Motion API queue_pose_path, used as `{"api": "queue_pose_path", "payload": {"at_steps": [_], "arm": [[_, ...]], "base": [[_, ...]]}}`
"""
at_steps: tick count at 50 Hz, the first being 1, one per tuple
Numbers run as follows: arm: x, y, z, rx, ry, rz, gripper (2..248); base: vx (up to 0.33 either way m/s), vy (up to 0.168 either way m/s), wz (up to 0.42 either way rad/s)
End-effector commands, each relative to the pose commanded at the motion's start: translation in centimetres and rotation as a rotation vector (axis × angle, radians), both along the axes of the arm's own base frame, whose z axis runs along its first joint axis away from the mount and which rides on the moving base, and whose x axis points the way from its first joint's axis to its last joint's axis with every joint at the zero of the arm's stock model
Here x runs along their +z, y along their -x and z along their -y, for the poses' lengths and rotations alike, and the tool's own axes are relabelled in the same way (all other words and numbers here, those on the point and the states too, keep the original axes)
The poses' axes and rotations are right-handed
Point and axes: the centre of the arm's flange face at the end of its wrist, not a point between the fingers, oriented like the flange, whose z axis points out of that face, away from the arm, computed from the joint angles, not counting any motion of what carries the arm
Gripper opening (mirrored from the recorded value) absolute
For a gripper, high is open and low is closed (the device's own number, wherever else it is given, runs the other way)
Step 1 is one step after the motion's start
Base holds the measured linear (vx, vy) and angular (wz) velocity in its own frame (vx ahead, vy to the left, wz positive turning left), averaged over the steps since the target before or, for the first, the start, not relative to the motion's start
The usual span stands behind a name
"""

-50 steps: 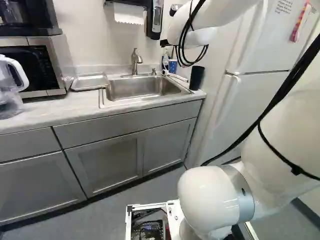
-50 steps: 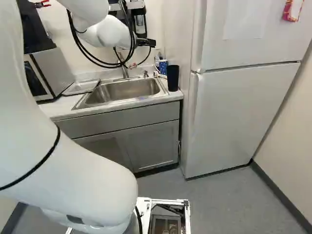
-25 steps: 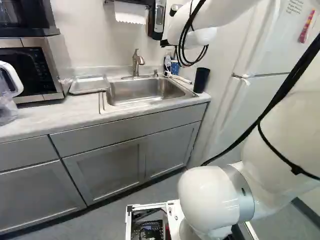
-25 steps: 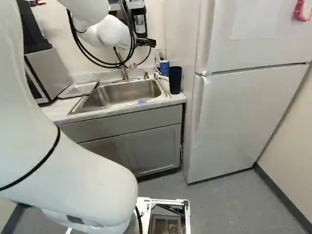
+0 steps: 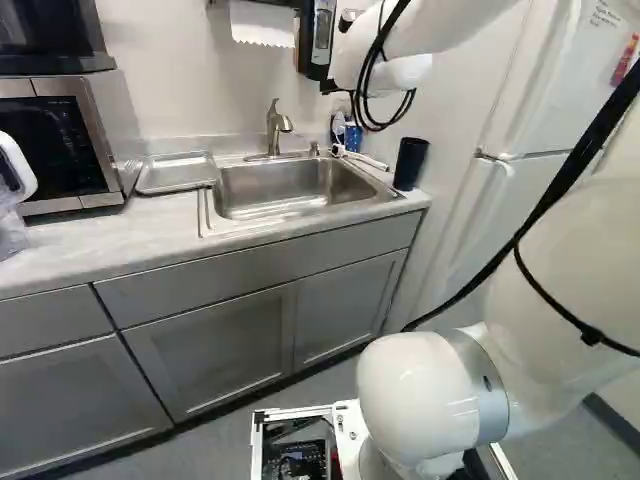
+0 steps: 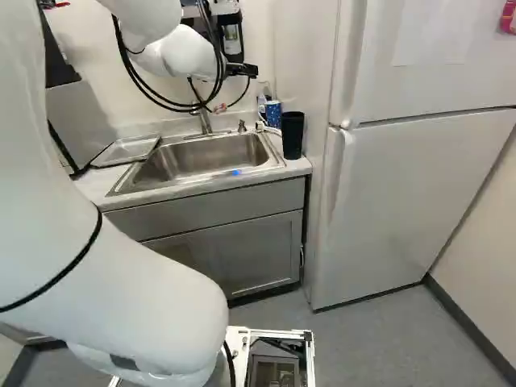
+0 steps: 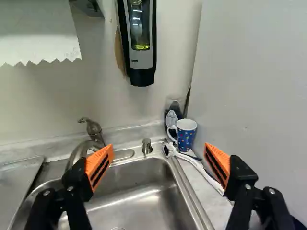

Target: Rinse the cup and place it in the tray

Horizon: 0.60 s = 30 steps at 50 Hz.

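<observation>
1. Hanging higher than the blue cup (image 6: 273,114), the gripper (image 6: 248,71) shows in the right base view; a black cup (image 6: 292,135) stands upright near the fridge (image 6: 403,201).
2. In the wrist view its fingers (image 7: 100,165) are spread, grasping nothing. The blue cup sits ahead, between their lines, long axis upright, handle towards the tap (image 7: 95,133).
3. In the left base view, the tray (image 5: 178,172) lies beside the sink (image 5: 290,188).
</observation>
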Motion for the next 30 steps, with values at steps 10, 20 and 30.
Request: {"api": "queue_pose_path", "payload": {"at_steps": [10,20,30], "arm": [[0.00,0.00,0.00,0.000,0.000,0.000,247],[0.00,-0.03,-0.05,0.001,0.000,0.000,247],[0.02,-0.54,-0.46,0.010,0.000,-0.001,247]], "base": [[-0.002,0.000,0.001],[0.000,0.000,0.000],[0.000,0.000,0.000]]}}
